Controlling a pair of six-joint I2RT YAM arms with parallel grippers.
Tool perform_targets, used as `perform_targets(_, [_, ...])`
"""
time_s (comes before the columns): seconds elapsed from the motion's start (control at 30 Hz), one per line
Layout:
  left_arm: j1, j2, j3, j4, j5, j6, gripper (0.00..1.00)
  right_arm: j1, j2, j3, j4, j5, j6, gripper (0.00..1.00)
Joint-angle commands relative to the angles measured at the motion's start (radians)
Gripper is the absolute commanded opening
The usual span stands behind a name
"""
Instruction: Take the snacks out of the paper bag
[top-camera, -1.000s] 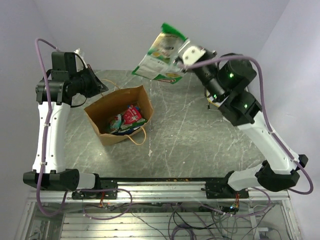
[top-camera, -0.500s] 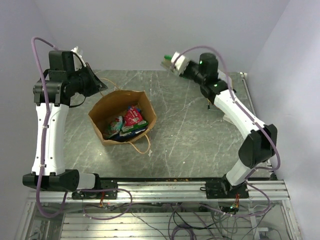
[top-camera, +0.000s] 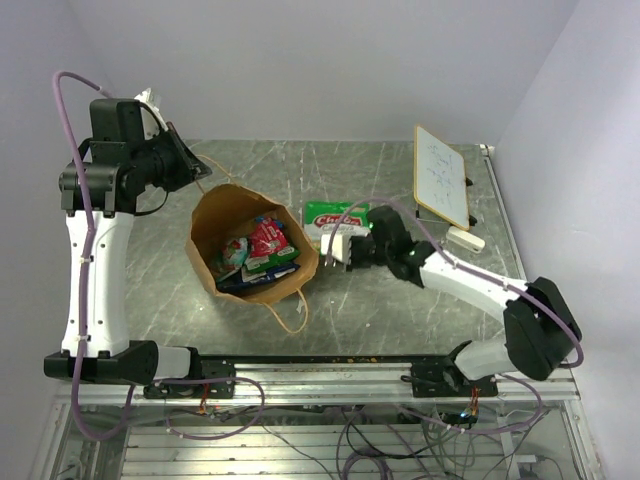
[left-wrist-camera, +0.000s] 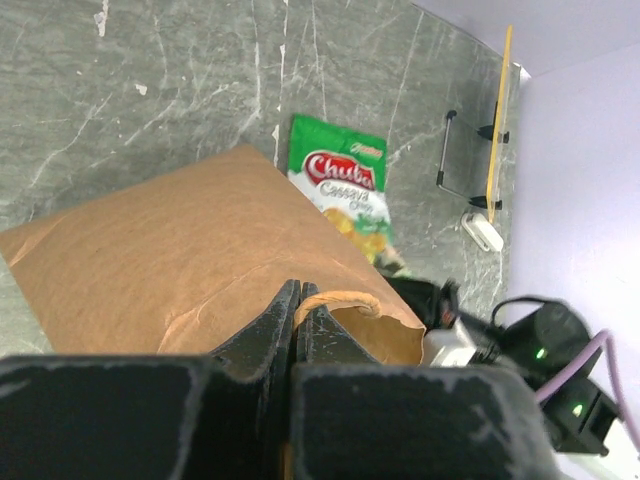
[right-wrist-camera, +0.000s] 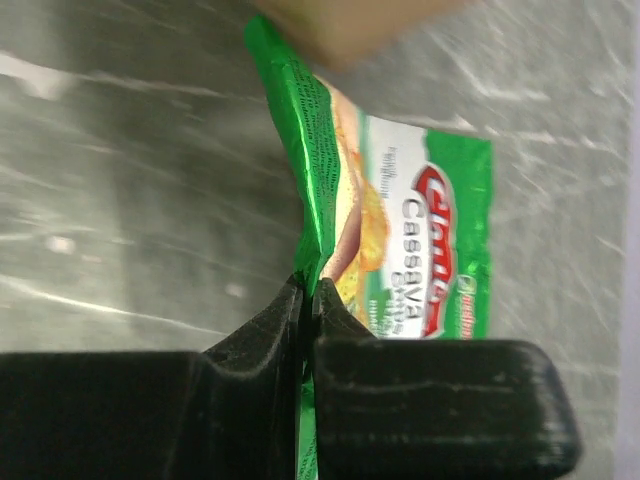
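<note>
The brown paper bag (top-camera: 212, 212) stands open left of the table's middle. Inside it lie several snacks, among them a red packet (top-camera: 266, 238) and a teal one (top-camera: 233, 250). My left gripper (top-camera: 203, 170) is shut on the bag's looped handle (left-wrist-camera: 338, 296) at the bag's far rim (left-wrist-camera: 180, 255). A green cassava chips packet (top-camera: 335, 216) lies on the table just right of the bag. My right gripper (top-camera: 332, 243) is shut on that packet's near edge (right-wrist-camera: 312, 215), low over the table. The same packet (left-wrist-camera: 340, 185) shows beyond the bag in the left wrist view.
A white framed board (top-camera: 441, 175) stands propped at the back right, with a small white object (top-camera: 465, 239) lying in front of it. The bag's other handle (top-camera: 290, 310) hangs toward the near edge. The grey marble-patterned table (top-camera: 400, 320) runs to a metal rail in front.
My right arm has swung down from high at the back to the table, bringing the green packet down beside the bag. The bag has shifted slightly right. The left gripper keeps the handle.
</note>
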Motion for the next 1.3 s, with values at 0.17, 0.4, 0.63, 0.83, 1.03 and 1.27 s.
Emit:
perform_targets(0.17, [0.006,-0.011,-0.024,0.047,0.028,-0.017,0.07,0.152,-0.127,-0.246,0.124,0.003,0.245,0.18])
perform_targets(0.4, [0.006,-0.053,-0.135,0.061,0.063,-0.04,0.07,0.175,-0.199,-0.303,0.123,-0.093,0.329,0.27])
perform_targets(0.63, [0.005,-0.047,-0.143,0.055,0.065,-0.032,0.07,0.197,-0.245,-0.334,0.07,-0.169,0.424,0.4])
perform_targets(0.83, [0.006,-0.132,-0.2,0.192,0.158,-0.068,0.07,0.199,-0.401,-0.26,0.109,0.09,0.517,0.54])
perform_targets(1.03, [0.006,-0.201,-0.302,0.272,0.229,-0.128,0.07,0.198,-0.415,-0.029,-0.028,0.249,0.401,0.56])
perform_targets(1.27, [0.006,-0.278,-0.4,0.374,0.304,-0.192,0.07,0.209,-0.27,0.381,-0.274,-0.058,0.206,0.55])
